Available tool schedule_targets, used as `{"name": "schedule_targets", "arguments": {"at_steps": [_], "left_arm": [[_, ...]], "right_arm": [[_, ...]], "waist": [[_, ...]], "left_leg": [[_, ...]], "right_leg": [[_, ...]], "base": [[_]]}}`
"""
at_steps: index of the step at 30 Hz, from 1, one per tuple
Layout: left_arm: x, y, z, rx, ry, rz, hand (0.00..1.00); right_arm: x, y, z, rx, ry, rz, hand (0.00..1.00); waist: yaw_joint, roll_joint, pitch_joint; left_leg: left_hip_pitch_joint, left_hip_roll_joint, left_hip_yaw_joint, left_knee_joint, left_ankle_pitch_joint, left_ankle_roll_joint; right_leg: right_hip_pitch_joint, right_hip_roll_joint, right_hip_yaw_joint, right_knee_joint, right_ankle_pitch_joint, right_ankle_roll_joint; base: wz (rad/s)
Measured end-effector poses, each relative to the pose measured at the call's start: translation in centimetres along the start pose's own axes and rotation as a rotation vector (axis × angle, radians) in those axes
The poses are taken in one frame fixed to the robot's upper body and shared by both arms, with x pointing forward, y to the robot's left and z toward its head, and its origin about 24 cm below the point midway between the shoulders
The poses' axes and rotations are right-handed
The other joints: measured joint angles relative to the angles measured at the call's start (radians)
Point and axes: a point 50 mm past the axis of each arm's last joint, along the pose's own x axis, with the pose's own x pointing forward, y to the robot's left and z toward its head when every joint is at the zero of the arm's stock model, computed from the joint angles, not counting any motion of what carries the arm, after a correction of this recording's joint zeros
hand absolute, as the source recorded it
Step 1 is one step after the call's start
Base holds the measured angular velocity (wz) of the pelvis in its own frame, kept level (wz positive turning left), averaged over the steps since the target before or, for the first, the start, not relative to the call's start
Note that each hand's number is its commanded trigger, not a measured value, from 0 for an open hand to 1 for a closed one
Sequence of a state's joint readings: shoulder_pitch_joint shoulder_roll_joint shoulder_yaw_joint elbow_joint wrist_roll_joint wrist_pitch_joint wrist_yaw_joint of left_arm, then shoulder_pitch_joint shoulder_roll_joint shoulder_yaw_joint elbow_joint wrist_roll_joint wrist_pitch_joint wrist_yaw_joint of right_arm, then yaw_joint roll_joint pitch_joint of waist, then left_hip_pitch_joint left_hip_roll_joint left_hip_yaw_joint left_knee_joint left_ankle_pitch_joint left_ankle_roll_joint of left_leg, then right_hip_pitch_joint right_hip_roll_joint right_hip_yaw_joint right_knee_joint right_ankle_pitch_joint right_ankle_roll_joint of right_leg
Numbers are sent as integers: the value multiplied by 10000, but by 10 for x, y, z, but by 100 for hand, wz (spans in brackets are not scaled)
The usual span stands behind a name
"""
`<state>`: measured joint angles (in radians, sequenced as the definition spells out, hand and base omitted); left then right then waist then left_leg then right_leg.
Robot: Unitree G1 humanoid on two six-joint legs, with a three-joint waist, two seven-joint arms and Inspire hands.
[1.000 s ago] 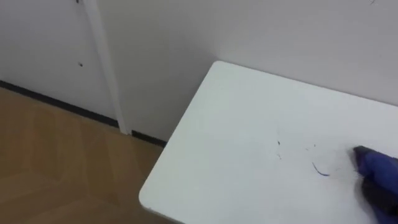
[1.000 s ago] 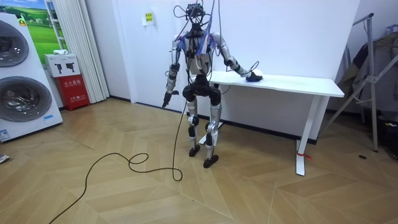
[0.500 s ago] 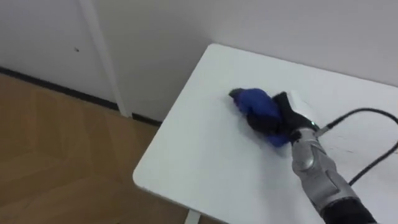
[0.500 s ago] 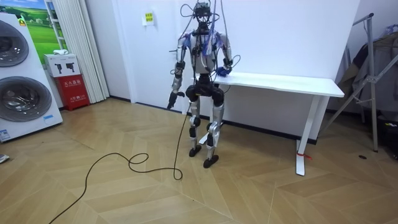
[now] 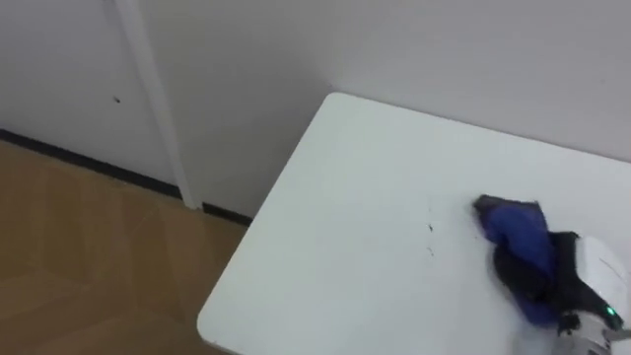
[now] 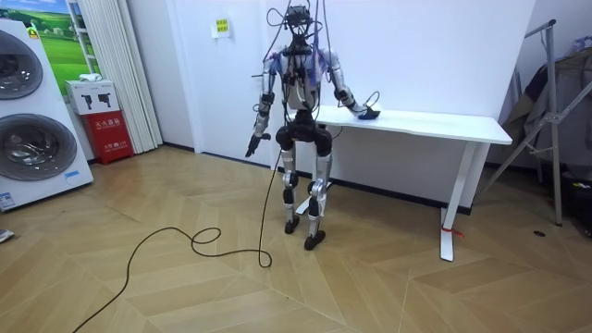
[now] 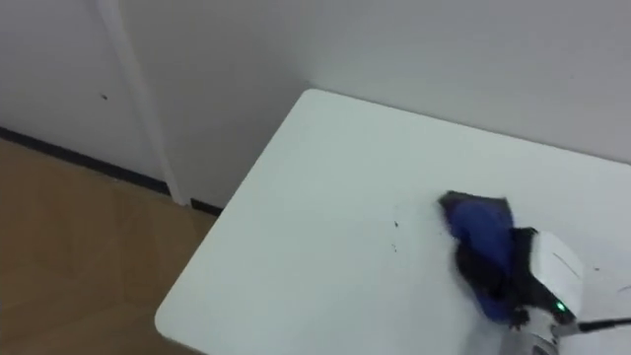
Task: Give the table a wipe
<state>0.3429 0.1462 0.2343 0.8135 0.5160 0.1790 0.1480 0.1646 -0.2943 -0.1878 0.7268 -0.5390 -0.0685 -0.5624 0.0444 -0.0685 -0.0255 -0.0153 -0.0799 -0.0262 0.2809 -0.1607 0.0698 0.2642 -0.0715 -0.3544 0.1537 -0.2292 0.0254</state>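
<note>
Sweeping back rightward from the desk's left corner, the right hand grips the blue cloth, fingers curled into the fabric, which bunches under and just ahead of the hand against the desk surface. Two small dark marks remain just left of the hand's cloth, so this pass has probably not cleared them and another stroke over them appears necessary. The left hand hangs idle at the robot's side.
</note>
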Motion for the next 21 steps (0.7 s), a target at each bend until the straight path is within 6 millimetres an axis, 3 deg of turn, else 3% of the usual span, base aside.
{"name": "schedule_targets", "arguments": {"at_steps": [4,7,9,10,12,13,14,15,16,19,21], "left_arm": [[0,-1,4,25,-105,-32,0],[1,-7,12,185,-347,-244,0],[1,-15,22,393,-552,-506,0],[2,-17,23,398,-476,-597,0],[2,-20,23,423,-259,-751,0],[2,-20,24,446,-285,-760,0],[2,-21,29,554,-401,-782,0],[3,-22,36,542,-566,-810,0],[3,-22,37,558,-612,-849,0],[0,-23,29,595,-528,-891,0],[-5,-26,12,636,-215,-944,0]], "right_arm": [[1,-3,-11,138,606,-43,100],[11,1,9,369,658,-23,100],[20,4,34,317,497,320,100],[22,6,46,368,290,537,100],[18,19,115,170,-1786,1570,100],[16,21,134,112,-2484,1770,100],[10,23,170,-10,-3850,2099,100],[7,22,195,48,-4672,2297,100],[7,21,203,49,-4917,2335,100],[7,15,218,186,-5453,2354,100],[9,21,199,-325,-5095,2448,100]], "waist": [[-75,4,0],[83,71,8],[771,249,96],[948,284,98],[1306,314,182],[1340,268,214],[1335,279,394],[1332,184,406],[1402,189,439],[1681,57,365],[1472,12,348]], "left_leg": [[1,23,137,139,-61,-18],[-93,65,238,264,-78,7],[-129,158,258,269,-70,-2],[-169,174,218,269,-68,-8],[-428,235,108,229,43,-174],[-470,278,113,185,106,-227],[-522,337,131,162,213,-281],[-630,350,73,133,284,-312],[-640,337,24,92,313,-330],[-594,261,-196,37,354,-281],[-550,110,-325,-11,308,-222]], "right_leg": [[2,-30,140,12,5,12],[-87,-10,308,39,16,33],[-473,107,831,190,74,-49],[-617,157,1011,239,77,-81],[-1171,315,1319,335,93,-166],[-1259,328,1283,341,135,-187],[-1366,372,1246,325,172,-246],[-1458,370,1123,313,173,-301],[-1457,372,1053,298,168,-323],[-1250,301,819,82,186,-401],[-1007,203,423,-21,164,-345]], "base": [[-15],[-27],[-91],[-116],[-99],[-41],[8],[26],[44],[34],[42]]}}
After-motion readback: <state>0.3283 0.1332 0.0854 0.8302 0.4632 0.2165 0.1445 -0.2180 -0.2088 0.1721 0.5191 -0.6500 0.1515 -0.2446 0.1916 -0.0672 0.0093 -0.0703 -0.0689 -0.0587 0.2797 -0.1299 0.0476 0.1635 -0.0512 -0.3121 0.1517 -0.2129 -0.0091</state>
